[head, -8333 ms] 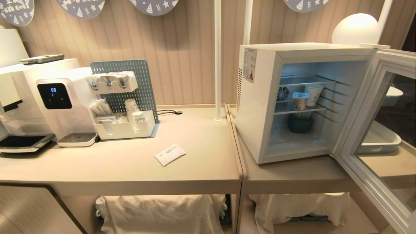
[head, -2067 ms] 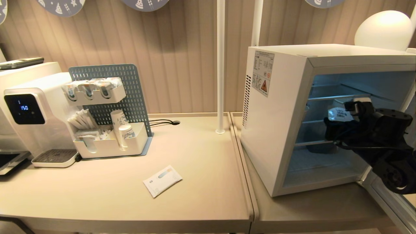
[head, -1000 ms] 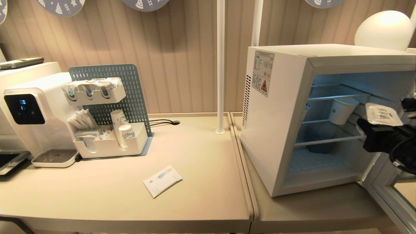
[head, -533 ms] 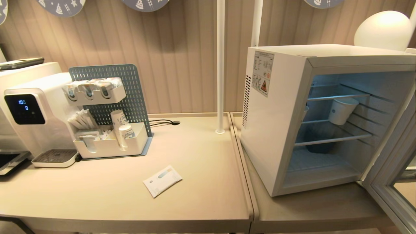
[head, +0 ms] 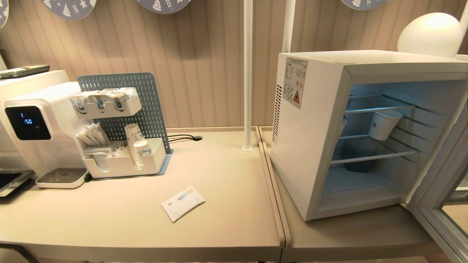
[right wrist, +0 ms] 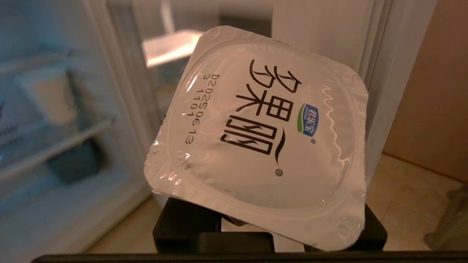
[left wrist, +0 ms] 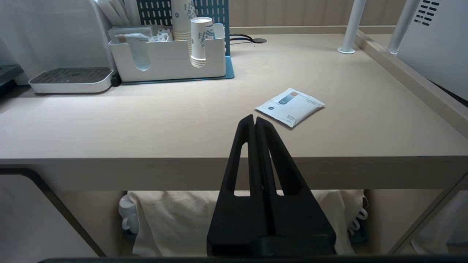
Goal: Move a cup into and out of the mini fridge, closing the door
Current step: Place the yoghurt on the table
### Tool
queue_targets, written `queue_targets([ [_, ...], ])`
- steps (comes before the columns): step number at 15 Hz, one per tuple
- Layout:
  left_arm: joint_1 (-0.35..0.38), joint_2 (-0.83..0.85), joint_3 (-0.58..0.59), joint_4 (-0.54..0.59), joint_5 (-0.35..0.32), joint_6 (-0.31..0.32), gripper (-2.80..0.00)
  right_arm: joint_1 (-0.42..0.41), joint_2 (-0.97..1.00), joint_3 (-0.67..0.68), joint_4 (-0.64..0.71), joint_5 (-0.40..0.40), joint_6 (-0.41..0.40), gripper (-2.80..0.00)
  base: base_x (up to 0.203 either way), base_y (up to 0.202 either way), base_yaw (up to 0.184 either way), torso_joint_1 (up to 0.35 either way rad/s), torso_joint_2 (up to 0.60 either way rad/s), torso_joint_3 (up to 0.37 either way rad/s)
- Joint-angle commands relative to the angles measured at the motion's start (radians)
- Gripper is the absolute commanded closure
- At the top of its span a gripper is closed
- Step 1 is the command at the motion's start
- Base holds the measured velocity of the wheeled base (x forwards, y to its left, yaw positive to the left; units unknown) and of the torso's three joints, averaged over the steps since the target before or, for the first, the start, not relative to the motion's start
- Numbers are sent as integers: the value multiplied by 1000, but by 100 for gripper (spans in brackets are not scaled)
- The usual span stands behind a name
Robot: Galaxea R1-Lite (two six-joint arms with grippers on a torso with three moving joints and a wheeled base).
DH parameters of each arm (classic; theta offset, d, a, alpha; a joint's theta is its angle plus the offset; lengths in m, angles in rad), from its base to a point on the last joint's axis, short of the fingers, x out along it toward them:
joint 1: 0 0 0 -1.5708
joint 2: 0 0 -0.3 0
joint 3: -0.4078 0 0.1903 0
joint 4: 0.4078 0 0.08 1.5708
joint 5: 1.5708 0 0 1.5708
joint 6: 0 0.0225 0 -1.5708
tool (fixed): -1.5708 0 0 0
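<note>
While the fridge stands open:
Cup [right wrist: 263, 135]: clamped in the right gripper [right wrist: 270, 233], outside the fridge [head: 365, 120], beside its door [head: 444, 204]; lid faces the wrist.
Left gripper [left wrist: 255, 122]: pressed closed, empty, well apart from the fridge.
Nearer arm: right, judging by the shelves close by.

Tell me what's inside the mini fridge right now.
Inside the mini fridge: a white paper cup on the middle wire shelf and a dark container below it. The fridge's left wall hides that side. The cup is outside, in the right gripper.
</note>
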Motion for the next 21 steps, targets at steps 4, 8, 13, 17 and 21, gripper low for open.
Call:
queue_targets([
  [4,0,0,2,-1,0,-2,0,-34,-139,149,46,518,244,0,0,0,0,0,0,0],
  [8,0,0,2,-1,0,-2,0,-33,-141,107,207,757,350,0,0,0,0,0,0,0],
  [13,0,0,2,-1,0,-2,0,54,-243,160,285,796,346,0,0,0,0,0,0,0],
  [17,0,0,2,-1,0,-2,0,55,-422,313,197,782,250,0,0,0,0,0,0,0],
  [21,0,-1,2,-1,0,-2,0,54,-415,373,199,755,97,0,0,0,0,0,0,0],
])
